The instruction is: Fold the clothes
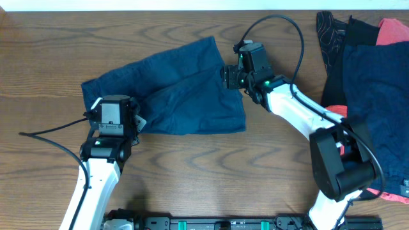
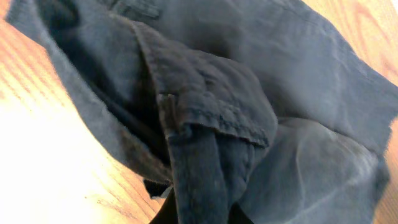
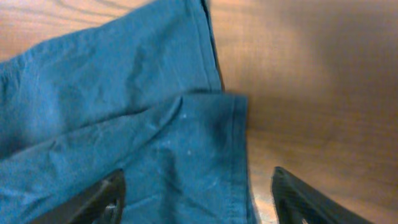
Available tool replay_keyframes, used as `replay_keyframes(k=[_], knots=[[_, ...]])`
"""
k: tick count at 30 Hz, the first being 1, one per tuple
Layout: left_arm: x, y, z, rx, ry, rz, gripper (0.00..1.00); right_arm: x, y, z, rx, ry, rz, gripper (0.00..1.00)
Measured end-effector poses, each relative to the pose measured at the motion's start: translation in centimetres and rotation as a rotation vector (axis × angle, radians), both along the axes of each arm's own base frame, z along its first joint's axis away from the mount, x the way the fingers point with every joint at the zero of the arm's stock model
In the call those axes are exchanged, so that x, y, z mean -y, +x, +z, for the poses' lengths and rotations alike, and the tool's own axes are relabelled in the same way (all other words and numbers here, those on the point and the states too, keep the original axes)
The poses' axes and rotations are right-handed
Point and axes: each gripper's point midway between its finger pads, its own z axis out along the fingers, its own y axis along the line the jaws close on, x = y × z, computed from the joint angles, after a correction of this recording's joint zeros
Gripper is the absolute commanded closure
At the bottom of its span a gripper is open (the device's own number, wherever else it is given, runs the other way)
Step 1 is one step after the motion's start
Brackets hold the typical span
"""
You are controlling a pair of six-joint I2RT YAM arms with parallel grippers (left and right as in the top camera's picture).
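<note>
The navy shorts (image 1: 182, 96) lay lengthwise between both arms, left pincer (image 1: 132, 120) clamped on their waistband end, right pincer (image 1: 229, 78) spread open over their leg hem.

wooden table (image 1: 211, 160) | navy shorts (image 1: 179, 96) lying spread | clothes pile (image 1: 370, 57) well right of shorts | black cable (image 1: 45, 139) left of shorts

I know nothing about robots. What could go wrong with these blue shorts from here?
The left gripper seems to pinch a bunched wad of the shorts, so the fold may come out creased. The right gripper is open over the hem where two layers overlap; it might catch only one. The right arm sits close to the pile of clothes and could drag them.
</note>
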Motion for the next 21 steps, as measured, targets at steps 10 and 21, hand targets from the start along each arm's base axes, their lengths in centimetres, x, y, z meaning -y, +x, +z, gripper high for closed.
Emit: replay_keyframes(k=[10, 21], knots=[[5.7, -8.5, 2.4, -0.073, -0.208, -0.347, 0.94, 0.7, -1.1, -0.9, -0.200, 0.224, -0.066, 0.01], [6.0, -13.0, 2.5, -0.134, -0.220, -0.404, 0.94, -0.2, -4.9, -2.4, -0.394, 0.256, -0.040, 0.01]])
